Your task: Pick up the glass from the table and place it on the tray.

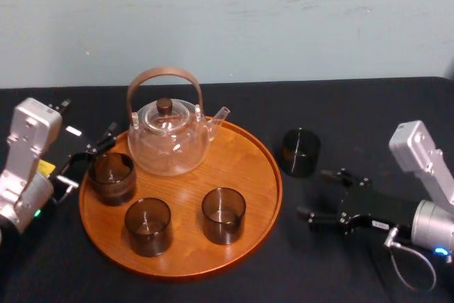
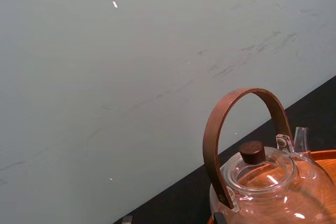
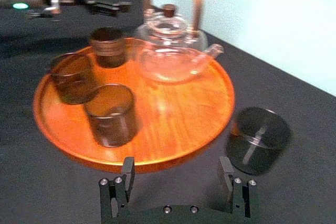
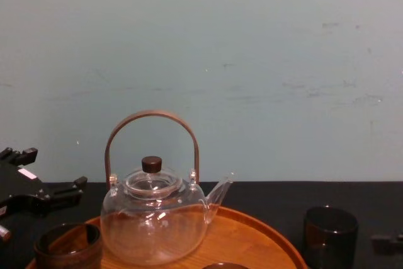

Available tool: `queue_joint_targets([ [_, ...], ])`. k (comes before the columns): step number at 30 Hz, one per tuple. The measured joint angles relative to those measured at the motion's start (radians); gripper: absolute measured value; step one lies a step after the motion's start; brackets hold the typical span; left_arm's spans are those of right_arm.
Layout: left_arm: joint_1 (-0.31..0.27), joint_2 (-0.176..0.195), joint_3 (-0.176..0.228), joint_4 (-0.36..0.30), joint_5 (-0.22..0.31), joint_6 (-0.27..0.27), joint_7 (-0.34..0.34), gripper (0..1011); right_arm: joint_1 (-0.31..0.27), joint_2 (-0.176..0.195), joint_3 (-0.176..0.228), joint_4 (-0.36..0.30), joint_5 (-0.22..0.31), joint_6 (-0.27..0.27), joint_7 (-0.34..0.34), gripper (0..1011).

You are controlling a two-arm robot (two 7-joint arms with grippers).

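A dark smoked glass [image 1: 301, 152] stands on the black table [image 1: 355, 115] just right of the round wooden tray [image 1: 248, 150]. The right wrist view has this glass [image 3: 258, 140] beyond and to one side of my right gripper [image 3: 177, 174], beside the tray [image 3: 210, 103]. That right gripper [image 1: 318, 193] is open and empty, low over the table nearer to me than the glass. My left gripper [image 1: 89, 161] is open at the tray's left rim, next to a glass [image 1: 112, 177] standing on the tray. In the chest view the table glass [image 4: 330, 234] sits at the lower right.
A clear glass teapot [image 1: 169, 136] with a brown hoop handle stands at the back of the tray. Two more dark glasses [image 1: 149, 226] [image 1: 224, 215] sit on the tray's front half. A pale wall rises behind the table.
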Motion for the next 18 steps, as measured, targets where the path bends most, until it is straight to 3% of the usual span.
queue_joint_targets([
  [7, 0.0, 0.0, 0.0, 0.0, 0.0, 0.0, 0.0, 1001, -0.01, -0.032, 0.05, 0.019, 0.008, 0.045, -0.078, 1002],
  [18, 0.0, 0.0, 0.0, 0.0, 0.0, 0.0, 0.0, 1002, 0.024, -0.095, 0.081, 0.064, -0.008, 0.115, -0.152, 1002],
])
